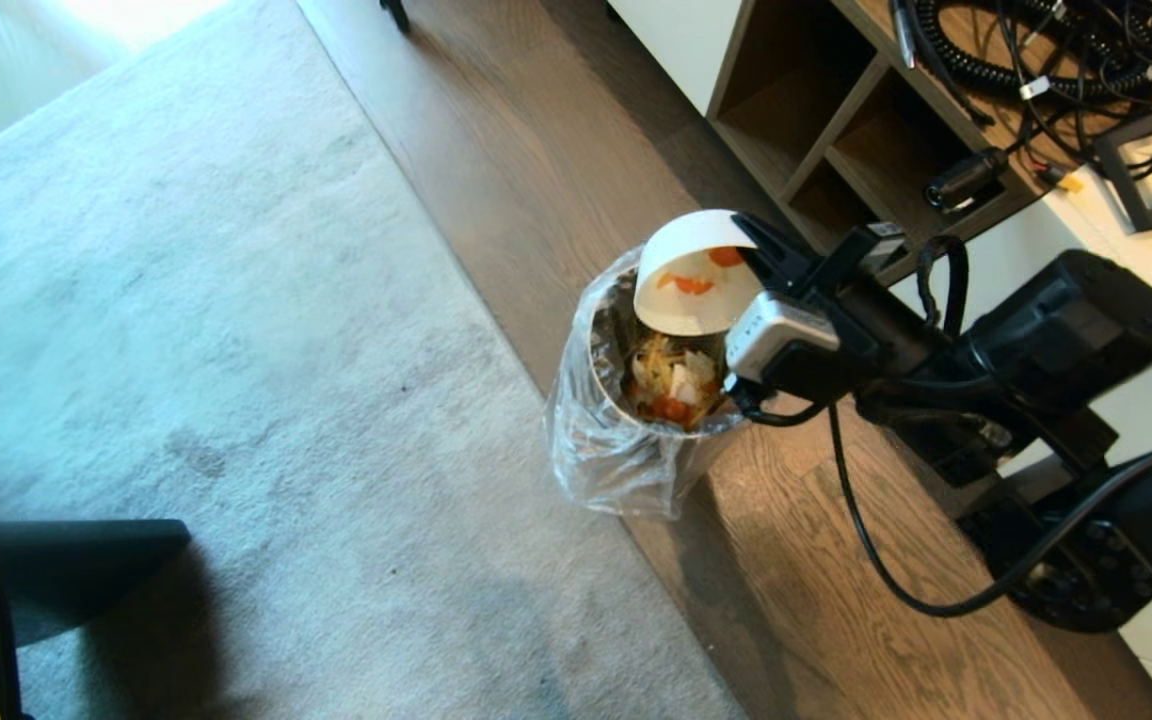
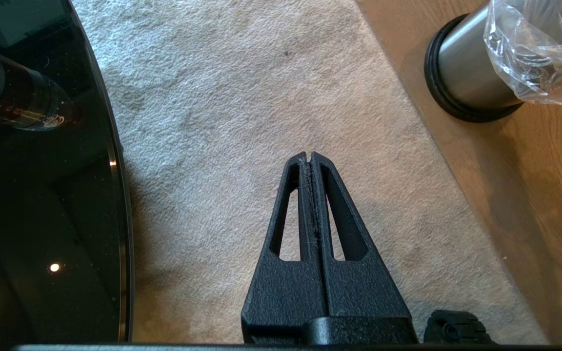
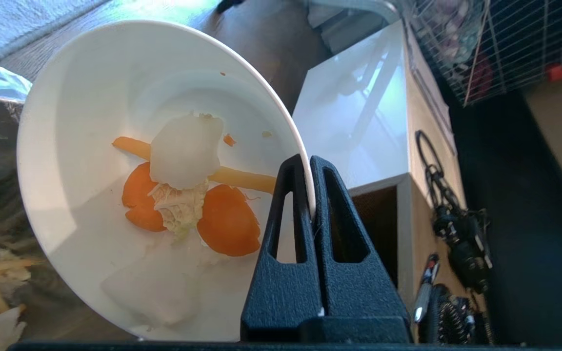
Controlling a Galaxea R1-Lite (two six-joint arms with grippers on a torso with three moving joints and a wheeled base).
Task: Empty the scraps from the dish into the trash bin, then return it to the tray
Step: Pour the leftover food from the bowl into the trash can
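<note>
left gripper: black two-finger claw, fingers pressed together on nothing, hanging parked over the pale grey carpet beside the dark round glass table – well apart from the work.

trash bin: small cylindrical brushed-metal bin, dark round base, crinkled clear plastic liner. Stands on the brown wood floor just off the carpet edge. Orange, white and pale yellow food already lies inside it.

dish: plain white round deep ceramic bowl, tipped steeply on its side directly above the bin's far rim, open mouth facing down and toward the bin.

scraps: a few orange slices, a pale yellow strip and white pieces cling to the dish's inner wall – not all out.

right gripper: black fingers clamped narrow on the dish's rim, one inside, one outside. Arm reaches in from the right.

key relation: dish mouth sits over the bin opening, so leftovers should drop straight in; probably needs more tilt or a shake.

tray: not in view – nor can I tell which way it lies from here.

wooden cubby shelf: close behind the dish; watch clearance on the swing back.
</note>
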